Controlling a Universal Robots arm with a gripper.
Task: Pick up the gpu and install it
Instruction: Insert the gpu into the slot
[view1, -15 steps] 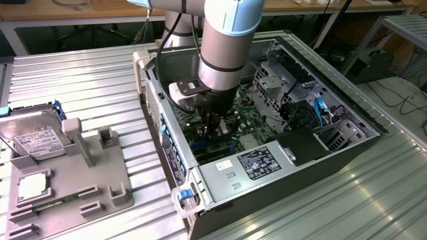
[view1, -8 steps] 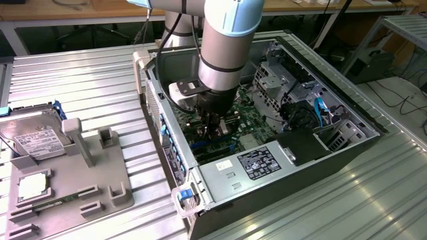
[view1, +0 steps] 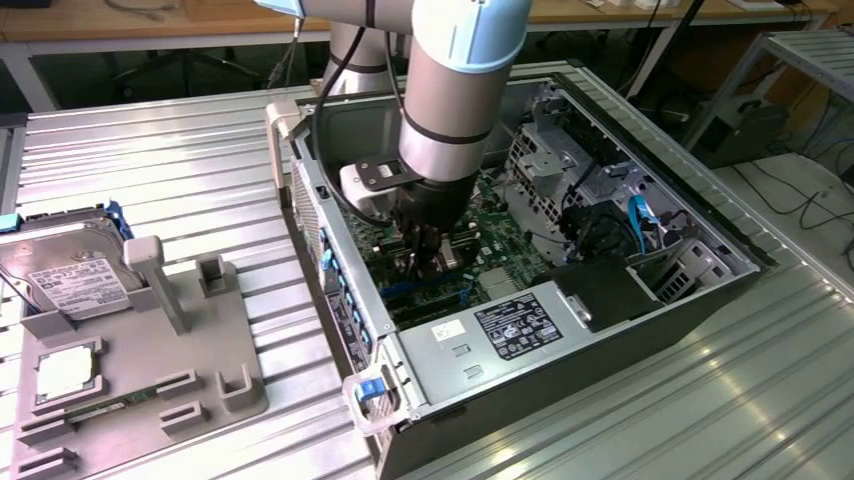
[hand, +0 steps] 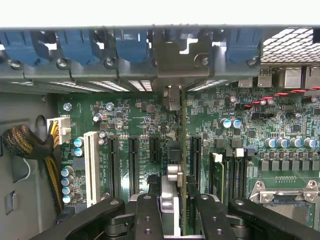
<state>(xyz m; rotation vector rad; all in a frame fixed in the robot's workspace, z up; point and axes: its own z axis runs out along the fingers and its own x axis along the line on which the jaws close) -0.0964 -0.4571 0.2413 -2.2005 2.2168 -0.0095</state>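
No text readable. Black label (view1: 514, 326) on power supply (view1: 447, 352), 5 o'clock in exterior view: print too small. White label (view1: 78, 286) on hard drive (view1: 51, 252), 9 o'clock: illegible. Motherboard (hand: 125, 116) silkscreen: illegible.

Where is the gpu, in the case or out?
Inside. The gpu stands on edge over the motherboard slots, clamped in the gripper. Seated: cannot tell.

Exterior camera: high, looking down obliquely into the open computer case (view1: 561, 410) from moderate range. Wrist camera: just behind the gripper (hand: 176, 200), close over the motherboard (hand: 125, 115), facing the blue rear slot clips (hand: 131, 47). Shared: the motherboard's expansion-slot area.
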